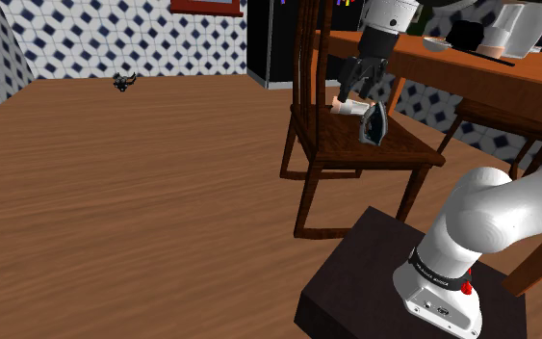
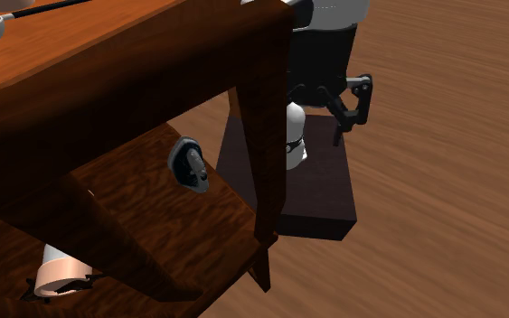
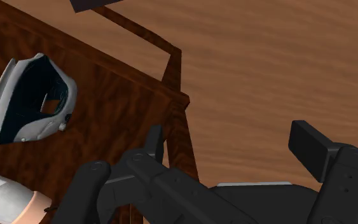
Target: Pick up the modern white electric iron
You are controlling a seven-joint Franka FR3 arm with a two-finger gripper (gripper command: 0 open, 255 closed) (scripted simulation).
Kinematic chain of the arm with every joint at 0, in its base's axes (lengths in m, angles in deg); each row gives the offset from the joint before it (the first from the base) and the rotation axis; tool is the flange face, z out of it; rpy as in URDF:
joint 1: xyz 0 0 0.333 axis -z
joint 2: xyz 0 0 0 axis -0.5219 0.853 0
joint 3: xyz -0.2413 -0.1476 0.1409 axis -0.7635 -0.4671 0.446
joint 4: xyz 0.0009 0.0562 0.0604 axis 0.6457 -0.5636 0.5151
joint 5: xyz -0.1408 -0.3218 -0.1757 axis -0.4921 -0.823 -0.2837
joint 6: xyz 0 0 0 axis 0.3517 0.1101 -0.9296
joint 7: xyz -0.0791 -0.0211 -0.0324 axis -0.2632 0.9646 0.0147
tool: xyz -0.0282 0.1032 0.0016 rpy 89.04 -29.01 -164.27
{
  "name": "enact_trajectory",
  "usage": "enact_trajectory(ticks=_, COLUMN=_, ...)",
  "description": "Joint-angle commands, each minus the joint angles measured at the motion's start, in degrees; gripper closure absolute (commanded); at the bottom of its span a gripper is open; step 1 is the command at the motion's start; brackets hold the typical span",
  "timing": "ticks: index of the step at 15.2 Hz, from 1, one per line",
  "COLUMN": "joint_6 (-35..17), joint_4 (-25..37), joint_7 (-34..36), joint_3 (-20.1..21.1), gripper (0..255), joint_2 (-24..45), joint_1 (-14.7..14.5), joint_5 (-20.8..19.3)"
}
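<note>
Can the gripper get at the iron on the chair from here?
Probably yes: the open gripper hangs close above the iron on the chair seat, with nothing between them.

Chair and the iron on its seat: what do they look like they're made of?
The chair looks like dark reddish-brown wood with a light sheen: streaky grain runs across its seat and legs. The iron has a smooth pale grey-white shell around a dark navy inner part, probably moulded plastic, though the look alone leaves that open.
</note>
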Motion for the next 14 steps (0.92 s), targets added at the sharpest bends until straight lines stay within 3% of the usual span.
enact_trajectory(ticks=1, joint_6=0.0, joint_4=0.0, joint_7=0.0, joint_3=0.0, gripper=0, joint_2=0.0, joint_1=0.0, joint_5=0.0)
enact_trajectory(ticks=8, joint_6=-1.1, joint_4=-4.4, joint_7=-27.3, joint_3=-9.2, gripper=0, joint_2=-2.7, joint_1=-3.3, joint_5=-12.7)
enact_trajectory(ticks=14, joint_6=-5.6, joint_4=-4.1, joint_7=-50.4, joint_3=-18.0, gripper=0, joint_2=-0.7, joint_1=-6.4, joint_5=-23.6)
